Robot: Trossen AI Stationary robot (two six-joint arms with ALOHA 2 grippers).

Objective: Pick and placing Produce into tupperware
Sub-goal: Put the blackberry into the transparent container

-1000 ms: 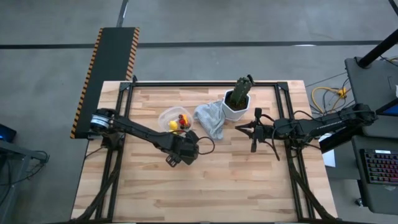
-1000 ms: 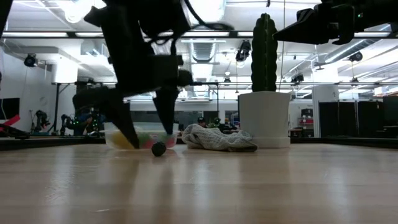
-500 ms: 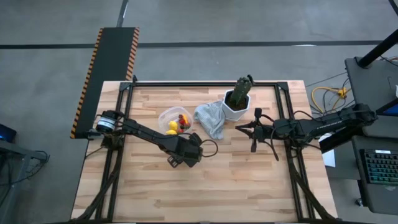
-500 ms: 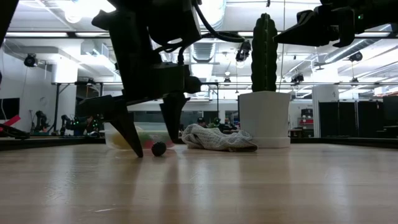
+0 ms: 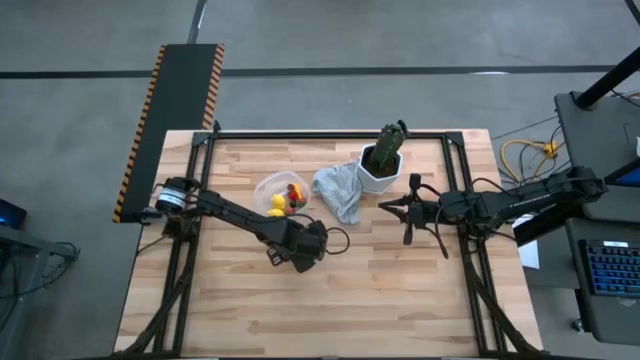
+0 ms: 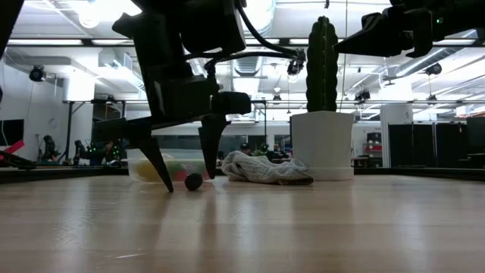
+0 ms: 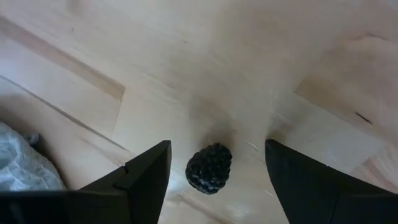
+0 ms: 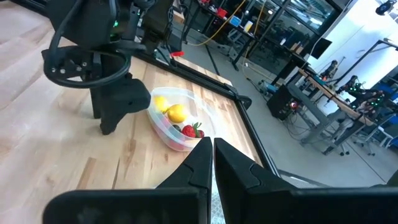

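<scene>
Left pincer hangs low over the tabletop, fingers spread and straddling a single dark berry; nothing gripped, both fingertips clear of it. The berry lies loose on the wood just beside the tupperware, on the side away from that container's back rim, with the grey cloth near it. Tupperware holds two yellow lemon-like pieces and red strawberry-like pieces. Right pincer is pressed together with nothing in it, held above the tabletop well apart from the tupperware, beyond the cloth and the white pot. Risks, as judgement: the berry is small, rounded and knobbly, so uneven closing could squirt it sideways or roll it under the cloth edge; in the low view one fingertip sits almost at the wood, so further descent may scrape or jam on the tabletop. The berry looks off-centre, nearer one finger, so that finger would likely touch first and push it. On the carry, the tupperware wall is thin, light, clear plastic with a whitish rim; a low approach could nudge or tip it and spill the pieces inside. Textures: tabletop is pale, smooth butcher-block planks; berry matte black, bumpy like a blackberry; cloth soft, crumpled; pot hard, white, faceted, carrying a ribbed green cactus.
</scene>
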